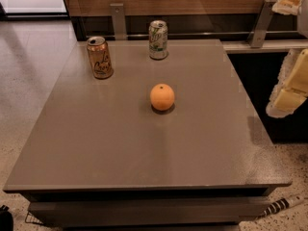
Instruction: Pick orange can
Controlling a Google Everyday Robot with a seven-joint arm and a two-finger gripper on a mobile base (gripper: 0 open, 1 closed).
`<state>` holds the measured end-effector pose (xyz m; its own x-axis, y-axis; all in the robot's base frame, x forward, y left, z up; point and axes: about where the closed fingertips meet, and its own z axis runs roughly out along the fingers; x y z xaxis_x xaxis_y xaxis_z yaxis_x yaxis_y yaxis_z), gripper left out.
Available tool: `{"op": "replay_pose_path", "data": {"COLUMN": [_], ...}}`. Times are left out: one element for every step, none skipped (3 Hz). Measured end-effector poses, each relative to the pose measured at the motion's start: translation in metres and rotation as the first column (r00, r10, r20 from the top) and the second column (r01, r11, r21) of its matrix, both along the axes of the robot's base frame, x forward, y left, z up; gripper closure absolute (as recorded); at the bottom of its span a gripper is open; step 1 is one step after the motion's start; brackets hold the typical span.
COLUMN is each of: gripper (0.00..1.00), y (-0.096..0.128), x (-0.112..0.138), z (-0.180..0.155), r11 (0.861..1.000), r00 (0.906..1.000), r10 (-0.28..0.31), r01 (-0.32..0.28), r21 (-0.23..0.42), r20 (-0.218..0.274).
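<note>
The orange can (99,57) stands upright near the far-left corner of the surface (144,148). Our gripper (288,85) hangs beyond the right edge, well apart from the can, and it is spread wide open. Crossing over, we judge that we could clip the orange fruit (162,96) mid-surface and set it rolling, brush the green-white can (158,40) at the back, or tip the slim can toward the nearby left edge. The bare front half offers us the widest approach.
</note>
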<state>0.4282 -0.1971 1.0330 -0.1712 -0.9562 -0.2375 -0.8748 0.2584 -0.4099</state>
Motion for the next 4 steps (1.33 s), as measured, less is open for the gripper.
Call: {"op": "replay_pose_path", "data": {"gripper": [0.00, 0.00, 0.00, 0.00], "y": [0.000, 0.013, 0.042, 0.093], "x": [0.000, 0.006, 0.016, 0.033], "z": [0.000, 0.003, -0.017, -0.048], "r11": [1.000, 0.999, 0.983, 0.919], "r00": [1.0000, 0.9995, 0.9988, 0.9991], "r10": [0.000, 0.013, -0.024, -0.037], "r01": [0.000, -0.014, 0.016, 0.025], "r21": [0.000, 0.029, 0.185, 0.394], "r20": [0.000, 0.030, 0.043, 0.021]}}
